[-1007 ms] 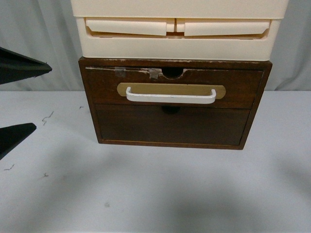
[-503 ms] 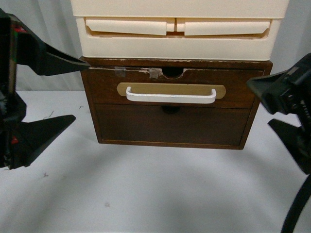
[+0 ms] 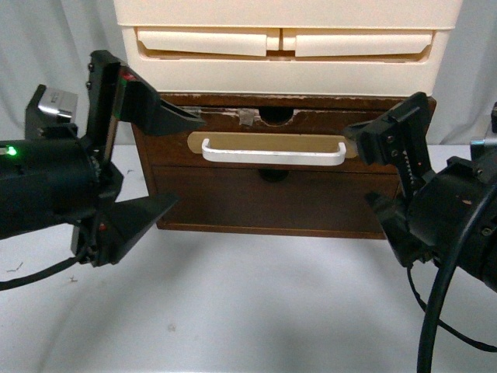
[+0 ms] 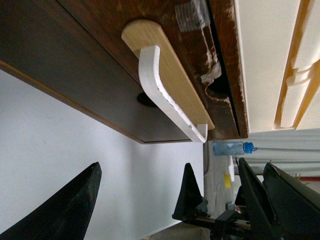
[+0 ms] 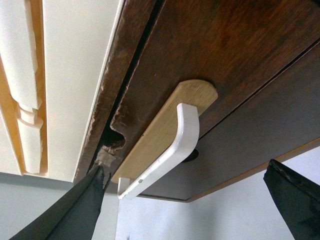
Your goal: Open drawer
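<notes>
The drawer (image 3: 318,122) is seen shut, its white handle (image 3: 273,155) untouched. The left claw (image 3: 189,159) and right claw (image 3: 359,165) are held spread wide beside it.

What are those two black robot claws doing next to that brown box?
The robot wants to open the brown wooden drawer. Its left gripper and right gripper are both open, one near each end of the white handle, but neither is touching it. The drawer looks shut. The wooden box sits on a white table with cream plastic drawers stacked on top.
</notes>
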